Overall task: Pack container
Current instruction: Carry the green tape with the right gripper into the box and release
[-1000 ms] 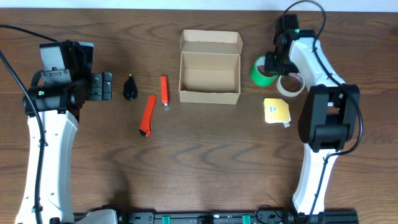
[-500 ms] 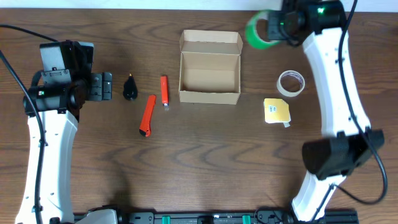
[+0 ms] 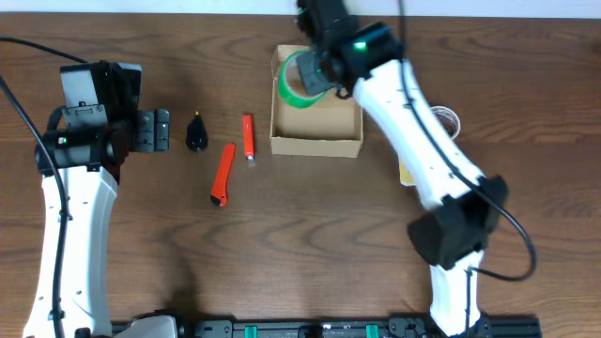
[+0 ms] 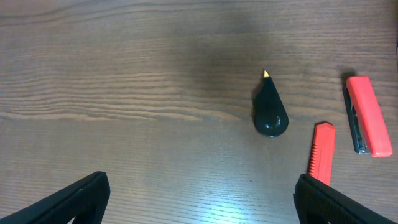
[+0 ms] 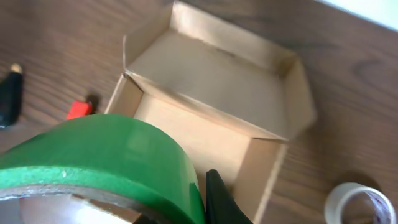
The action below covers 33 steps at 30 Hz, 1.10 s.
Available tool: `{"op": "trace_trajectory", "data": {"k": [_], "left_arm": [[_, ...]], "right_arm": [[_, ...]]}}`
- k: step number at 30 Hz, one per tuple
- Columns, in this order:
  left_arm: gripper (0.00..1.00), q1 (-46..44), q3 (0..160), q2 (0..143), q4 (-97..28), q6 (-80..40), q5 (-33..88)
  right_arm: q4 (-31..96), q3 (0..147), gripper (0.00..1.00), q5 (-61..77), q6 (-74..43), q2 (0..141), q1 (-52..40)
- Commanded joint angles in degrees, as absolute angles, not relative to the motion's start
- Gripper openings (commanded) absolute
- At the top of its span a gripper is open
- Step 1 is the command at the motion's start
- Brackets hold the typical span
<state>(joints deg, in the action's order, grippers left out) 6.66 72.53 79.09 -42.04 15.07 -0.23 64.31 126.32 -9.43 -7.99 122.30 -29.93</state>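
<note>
The box (image 3: 316,111) sits open on the tabletop (image 3: 310,235) near the far edge, lid flap folded back, nothing visible inside. The right fingers (image 5: 219,200) pinch the green tape (image 3: 302,77), one dark finger pressed against the roll's outer side. From overhead the roll overlaps the box's rear left corner. From the wrist view the box (image 5: 211,118) lies below and beyond the roll, and whether the two touch cannot be told.

The left fingers (image 4: 78,199) are spread wide and hold nothing. They hang over bare wood to the left of the box. Ahead of them lies a black teardrop-shaped piece (image 4: 270,113), then a red cutter (image 4: 321,163) and a shorter orange tool (image 4: 368,116), all lying apart from each other between the left arm and the box.

Right of the box, a pale tape roll (image 5: 359,202) rests on the tabletop, partly hidden by the right arm from overhead.
</note>
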Motion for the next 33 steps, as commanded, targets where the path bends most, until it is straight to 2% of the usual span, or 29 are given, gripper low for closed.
{"op": "trace_trajectory", "data": {"k": [1,14,33], "left_arm": [[0.95,6.83,73.76,79.24,-42.22,15.42,-0.60],[0.95,6.83,73.76,79.24,-42.22,15.44,-0.60],[0.95,6.83,73.76,79.24,-42.22,15.44,-0.60]], "right_arm": [[63.26,125.89,0.01,-11.68,-7.18,126.08,-29.93],[61.76,125.89,0.01,-10.94,-7.20,135.09,-30.04],[58.61,125.84,0.01,-10.92,-7.20,140.09,-30.04]]}}
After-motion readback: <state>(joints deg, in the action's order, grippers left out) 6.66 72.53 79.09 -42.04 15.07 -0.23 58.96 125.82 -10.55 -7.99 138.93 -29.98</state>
